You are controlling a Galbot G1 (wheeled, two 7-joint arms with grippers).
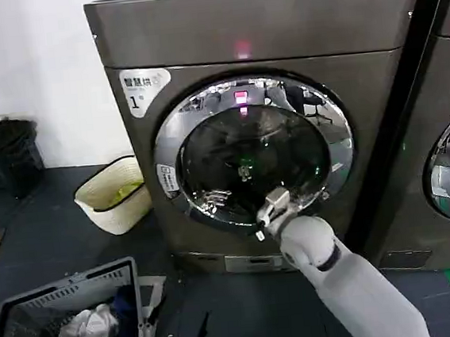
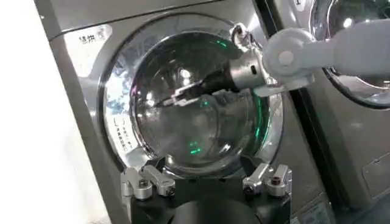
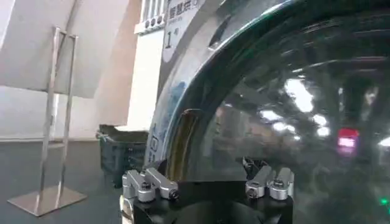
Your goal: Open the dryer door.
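Right pincer (image 1: 270, 209) at the dryer door (image 1: 251, 154) lower rim — fingers spread, holding nothing.

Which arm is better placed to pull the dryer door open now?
The right. The right gripper is already at the lower chrome rim of the dryer door, fingers open. The left gripper hangs back, farther from the door.

Two machines (image 1: 269, 124), perhaps two baskets (image 1: 112, 197)

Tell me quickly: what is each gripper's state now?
Left gripper: open, holding nothing.
Right gripper: open, close to the dryer door, gripping nothing.
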